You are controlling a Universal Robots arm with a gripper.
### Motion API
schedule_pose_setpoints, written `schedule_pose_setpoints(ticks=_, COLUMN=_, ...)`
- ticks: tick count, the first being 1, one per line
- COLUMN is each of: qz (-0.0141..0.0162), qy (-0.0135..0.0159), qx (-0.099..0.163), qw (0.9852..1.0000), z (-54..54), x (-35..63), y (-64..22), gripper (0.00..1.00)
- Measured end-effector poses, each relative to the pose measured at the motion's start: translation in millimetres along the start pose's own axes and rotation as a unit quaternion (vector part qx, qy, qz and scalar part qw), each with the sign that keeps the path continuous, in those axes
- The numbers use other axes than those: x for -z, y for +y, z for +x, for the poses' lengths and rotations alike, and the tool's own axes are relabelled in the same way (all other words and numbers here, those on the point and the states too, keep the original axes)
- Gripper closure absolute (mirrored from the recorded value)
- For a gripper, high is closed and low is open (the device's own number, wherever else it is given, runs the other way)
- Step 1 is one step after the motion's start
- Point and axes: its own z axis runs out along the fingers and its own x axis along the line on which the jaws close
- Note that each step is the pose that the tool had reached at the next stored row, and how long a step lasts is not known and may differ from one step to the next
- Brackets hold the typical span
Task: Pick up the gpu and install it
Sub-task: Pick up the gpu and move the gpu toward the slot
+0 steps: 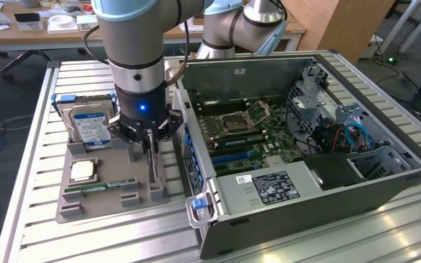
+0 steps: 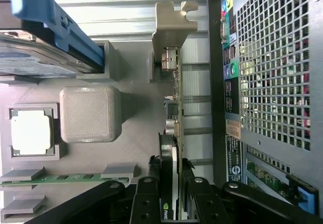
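Black pincer (image 1: 147, 145) pinched edge-on gpu (image 2: 170, 133), thin flat card with metal bracket (image 2: 171, 24), upright in matte grey plastic tray (image 1: 86, 208), slatted aluminium tabletop (image 1: 50, 236), wooden desks (image 1: 35, 35) behind.

Arm (image 1: 134, 55) upright, pincer (image 1: 145, 149) downward, clamped on the gpu (image 2: 171, 128)

You see the gripper (image 1: 149, 146) low over the grey tray (image 1: 108, 164), clasping the top edge of the gpu (image 1: 153, 172), which stands on edge just beside the open computer case (image 1: 386, 181).
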Motion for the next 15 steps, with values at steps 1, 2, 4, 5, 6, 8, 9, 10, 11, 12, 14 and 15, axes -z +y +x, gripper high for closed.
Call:
schedule_pose_setpoints(ticks=1, qz=0.0000, qy=0.0000, qx=0.000, qw=1.0000, z=-0.1, x=3.1, y=0.1, gripper=0.73)
schedule_pose_setpoints(ticks=2, qz=0.0000, qy=0.0001, qx=0.000, qw=1.0000, z=-0.2, x=5.9, y=0.3, gripper=0.73)
schedule_pose_setpoints(ticks=4, qz=0.0000, qy=0.0000, qx=0.000, qw=1.0000, z=-0.3, x=11.8, y=0.5, gripper=0.73)
schedule_pose_setpoints(ticks=5, qz=0.0000, qy=0.0001, qx=0.000, qw=1.0000, z=-0.4, x=15.0, y=0.7, gripper=0.73)
schedule_pose_setpoints(ticks=6, qz=0.0000, qy=0.0000, qx=0.000, qw=1.0000, z=-0.4, x=17.9, y=0.8, gripper=0.73)
schedule_pose_setpoints(ticks=8, qz=0.0000, qy=0.0000, qx=0.000, qw=1.0000, z=-0.6, x=25.0, y=1.1, gripper=0.73)
schedule_pose_setpoints(ticks=9, qz=0.0000, qy=0.0001, qx=0.000, qw=1.0000, z=-0.7, x=28.7, y=1.3, gripper=0.73)
schedule_pose_setpoints(ticks=10, qz=0.0000, qy=0.0001, qx=0.000, qw=1.0000, z=-0.8, x=32.6, y=1.4, gripper=0.73)
schedule_pose_setpoints(ticks=11, qz=0.0000, qy=0.0001, qx=0.000, qw=1.0000, z=-0.9, x=36.5, y=1.6, gripper=0.73)
schedule_pose_setpoints(ticks=12, qz=0.0000, qy=0.0000, qx=0.000, qw=1.0000, z=-1.0, x=40.2, y=1.8, gripper=0.73)
schedule_pose_setpoints(ticks=14, qz=0.0000, qy=0.0000, qx=0.000, qw=1.0000, z=-1.2, x=48.1, y=2.1, gripper=0.73)
schedule_pose_setpoints(ticks=15, qz=0.0000, qy=0.0000, qx=0.000, qw=1.0000, z=-1.2, x=51.9, y=2.3, gripper=0.73)
